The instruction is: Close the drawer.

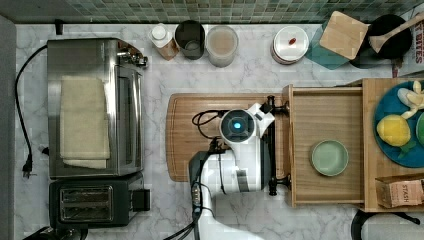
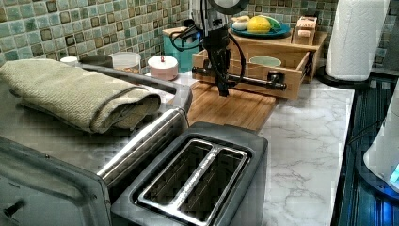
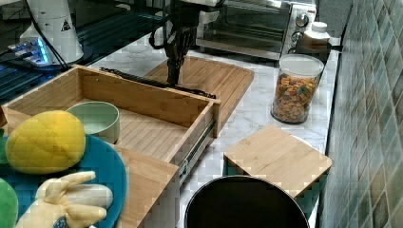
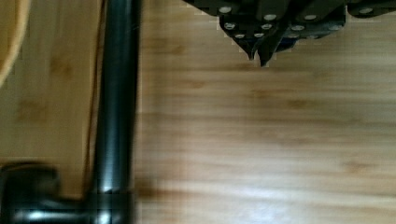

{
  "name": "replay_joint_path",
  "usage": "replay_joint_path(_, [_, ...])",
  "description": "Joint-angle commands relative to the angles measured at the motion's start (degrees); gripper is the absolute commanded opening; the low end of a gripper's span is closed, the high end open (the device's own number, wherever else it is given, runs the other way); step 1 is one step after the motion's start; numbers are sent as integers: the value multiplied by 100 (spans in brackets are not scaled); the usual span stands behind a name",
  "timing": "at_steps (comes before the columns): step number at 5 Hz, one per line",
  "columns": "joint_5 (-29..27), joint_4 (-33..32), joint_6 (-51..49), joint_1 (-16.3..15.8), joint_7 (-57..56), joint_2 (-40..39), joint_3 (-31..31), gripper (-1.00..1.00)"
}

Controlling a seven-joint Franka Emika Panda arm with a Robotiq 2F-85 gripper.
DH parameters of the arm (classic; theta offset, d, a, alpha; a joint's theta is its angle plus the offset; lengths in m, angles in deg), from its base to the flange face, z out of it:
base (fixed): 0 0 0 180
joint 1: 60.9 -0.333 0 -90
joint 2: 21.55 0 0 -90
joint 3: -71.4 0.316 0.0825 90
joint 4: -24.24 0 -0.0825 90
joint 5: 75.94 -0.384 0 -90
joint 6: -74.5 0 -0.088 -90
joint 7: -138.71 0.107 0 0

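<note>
The Panda arm (image 1: pixel 235 165) reaches over the cutting board (image 1: pixel 185 115) with its wrist turned straight down, so that the gripper (image 2: pixel 224 92) hangs vertically, its tips well above the board's surface. In the wrist view the fingertips (image 4: pixel 254 51) are pressed together with nothing between them.

The drawer (image 1: pixel 325 125) stands pulled out from its wooden cabinet (image 1: pixel 375 200). In the top view it lies just beyond the gripper toward the top view's right. Its black bar handle (image 2: pixel 244 81) passes directly beside the gripper, between the gripper and the drawer front; in the wrist view the bar (image 4: pixel 116 93) runs close alongside the closed fingertips but apart from them.

The handle's long axis runs parallel to the drawer front, across the direction in which the drawer slides. The drawer front faces the gripper and the cutting board.

Inside the drawer, on the far side of the front panel from the gripper, sits a pale green bowl (image 1: pixel 329 157).
</note>
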Motion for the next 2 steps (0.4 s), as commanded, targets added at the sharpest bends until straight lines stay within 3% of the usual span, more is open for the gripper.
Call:
replay_joint_path(1, [-253,799,41,993,-1746,-259,-591,-100])
replay_joint_path(2, [-426,980,137,1158,-2175,-391,-773,-100])
